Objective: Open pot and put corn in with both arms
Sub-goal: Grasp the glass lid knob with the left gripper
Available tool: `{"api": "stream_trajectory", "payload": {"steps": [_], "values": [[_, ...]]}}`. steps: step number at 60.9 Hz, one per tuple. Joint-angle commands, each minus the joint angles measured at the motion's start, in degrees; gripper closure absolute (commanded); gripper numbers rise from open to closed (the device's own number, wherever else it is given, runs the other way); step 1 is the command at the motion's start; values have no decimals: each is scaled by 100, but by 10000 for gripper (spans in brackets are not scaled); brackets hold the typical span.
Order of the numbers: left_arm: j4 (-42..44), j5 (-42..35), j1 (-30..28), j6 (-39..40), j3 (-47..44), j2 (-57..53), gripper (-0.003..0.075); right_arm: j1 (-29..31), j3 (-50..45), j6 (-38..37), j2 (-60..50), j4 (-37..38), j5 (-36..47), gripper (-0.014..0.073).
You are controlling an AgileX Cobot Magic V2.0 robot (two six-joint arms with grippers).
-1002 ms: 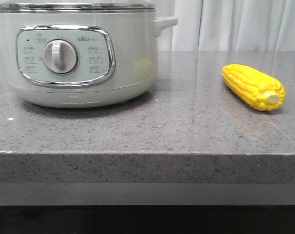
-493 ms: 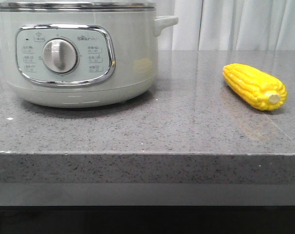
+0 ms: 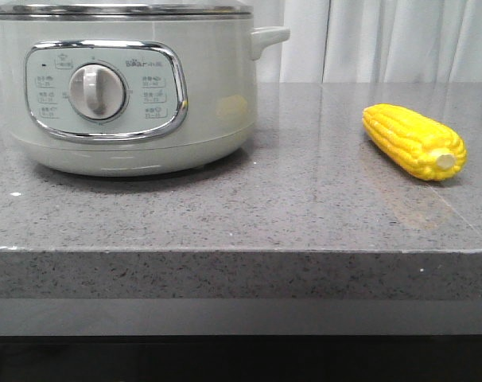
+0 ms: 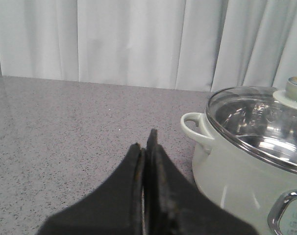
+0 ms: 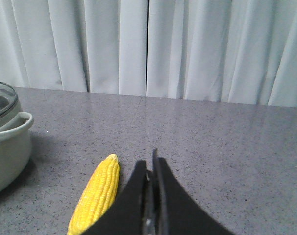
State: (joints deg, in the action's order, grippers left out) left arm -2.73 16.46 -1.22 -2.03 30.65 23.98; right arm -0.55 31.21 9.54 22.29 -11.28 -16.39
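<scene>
pale curtains back a grey stone counter (image 3: 289, 199). the pot (image 3: 130, 95) sits at its left with glass lid (image 4: 259, 122) on; the corn (image 3: 414, 142) lies well apart at right. left gripper (image 4: 147, 147) and right gripper (image 5: 149, 169) hover with fingers pressed together, empty, each on its own side, likely staged for lid and cob.

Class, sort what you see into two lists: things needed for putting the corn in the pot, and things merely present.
Needed: pot, its glass lid, corn, left gripper, right gripper.
Merely present: grey countertop, white curtain.
</scene>
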Motion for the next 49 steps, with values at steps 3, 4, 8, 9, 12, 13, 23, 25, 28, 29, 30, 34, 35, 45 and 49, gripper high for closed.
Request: {"api": "stream_trajectory", "payload": {"steps": [3,4,8,9,12,13,23,25,28,29,30,34,35,45,49], "values": [[-40,-401,-3,64,366,489,738,28,513,21,610,0,248,657],[-40,-404,-3,64,366,531,737,28,520,21,660,0,248,657],[-50,-393,-3,64,366,596,713,28,519,21,732,0,253,648],[-50,-369,-3,64,366,606,694,28,519,21,732,0,232,641],[-50,-356,-3,64,366,606,623,28,497,21,717,0,219,590],[-50,-356,-3,64,366,606,582,28,497,21,717,0,208,571],[-50,-356,-3,64,366,606,154,28,491,21,717,0,92,176],[-50,-366,-3,64,366,606,115,28,491,21,717,0,73,115],[-50,-410,-3,64,366,606,86,28,491,21,717,0,45,58],[-50,-410,-3,64,366,606,87,28,491,21,717,0,29,48],[-62,-423,-3,64,366,606,91,28,491,21,717,0,6,34],[-203,-454,-3,64,366,606,99,28,491,21,717,0,-44,34],[-228,-468,-3,64,375,611,101,28,491,21,717,0,-43,36],[-227,153,207,-109,1067,1192,103,28,491,21,736,0,-163,36],[-227,468,419,-109,1572,1637,103,28,491,21,772,0,-209,36]]}}
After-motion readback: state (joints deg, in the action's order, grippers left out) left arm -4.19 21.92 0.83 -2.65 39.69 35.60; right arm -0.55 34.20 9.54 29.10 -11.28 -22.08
